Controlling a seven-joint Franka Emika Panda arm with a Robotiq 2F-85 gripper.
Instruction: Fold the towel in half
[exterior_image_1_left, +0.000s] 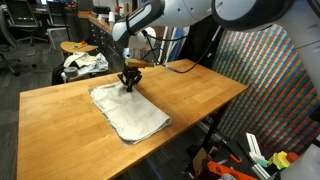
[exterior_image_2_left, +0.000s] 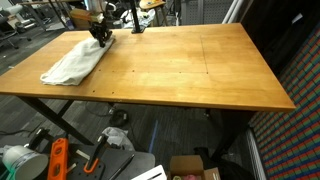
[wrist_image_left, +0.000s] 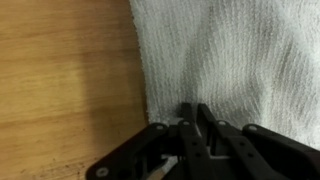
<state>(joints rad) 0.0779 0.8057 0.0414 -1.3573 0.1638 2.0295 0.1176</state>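
Wooden table (exterior_image_1_left: 200, 90) of pale jointed planks stands in a cluttered workroom. The white arm (exterior_image_1_left: 150, 18) leans in over it, wrist turned straight down so that the gripper (exterior_image_1_left: 130, 82) stands upright on the cloth. Its dark fingers (wrist_image_left: 205, 120) are drawn together, pinching a small pucker at the hem of the towel (exterior_image_1_left: 128, 112). Away from the gripper the towel spreads as a flat, slightly rumpled rectangle of white, nubby terry with a greyer border, and its farthest corner lies close to the table's edge. In the wrist view the hem runs straight away from the fingers, with bare wood just beside them. In both exterior views the far greater part of the top, off to the gripper's other side, is open, smooth wood. Beyond the gripper, off the table, sits a crumpled cloth bundle (exterior_image_1_left: 85, 62).
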